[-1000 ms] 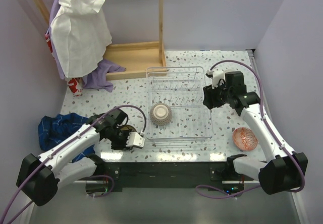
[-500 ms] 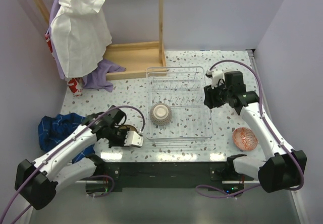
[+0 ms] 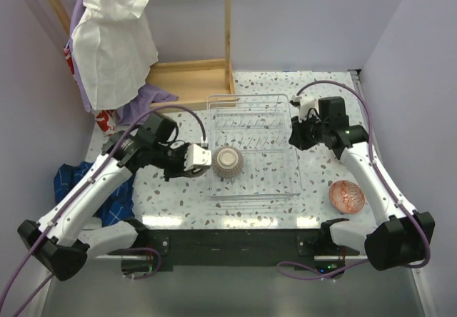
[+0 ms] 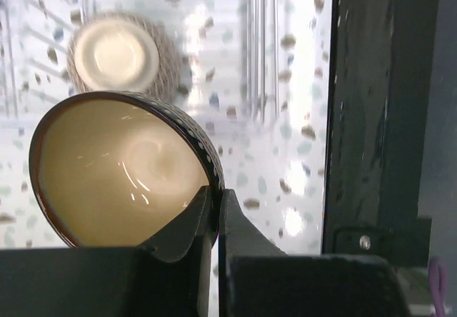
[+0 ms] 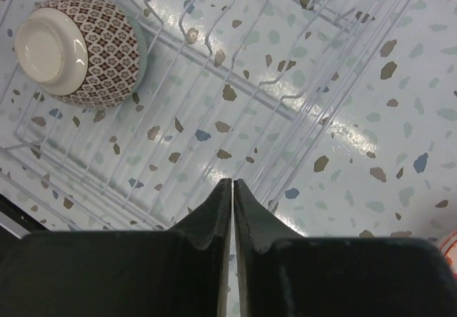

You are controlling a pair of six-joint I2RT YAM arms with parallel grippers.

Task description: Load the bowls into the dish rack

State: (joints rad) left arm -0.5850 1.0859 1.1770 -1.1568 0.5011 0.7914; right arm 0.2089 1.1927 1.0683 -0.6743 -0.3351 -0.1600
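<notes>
My left gripper (image 4: 216,197) is shut on the rim of a bowl (image 4: 121,170) with a cream inside and a dark patterned rim. From above, that bowl (image 3: 201,157) hangs tilted in the left gripper (image 3: 188,158), just left of the wire dish rack (image 3: 285,181). A patterned bowl (image 3: 228,162) lies upside down inside the rack, also seen as the patterned bowl (image 5: 71,49). A reddish bowl (image 3: 347,196) sits on the table at the right. My right gripper (image 5: 233,183) is shut on nothing above the rack's right side.
A wooden frame (image 3: 193,80) stands at the back, with a white cloth (image 3: 114,31) hanging and a purple cloth (image 3: 143,106) at its foot. A blue cloth (image 3: 82,181) lies at the left under the arm. Walls close in on both sides.
The left arm has lifted the cream bowl off the near table and carried it up and right to the rack's left edge. The right gripper's fingers have closed.
</notes>
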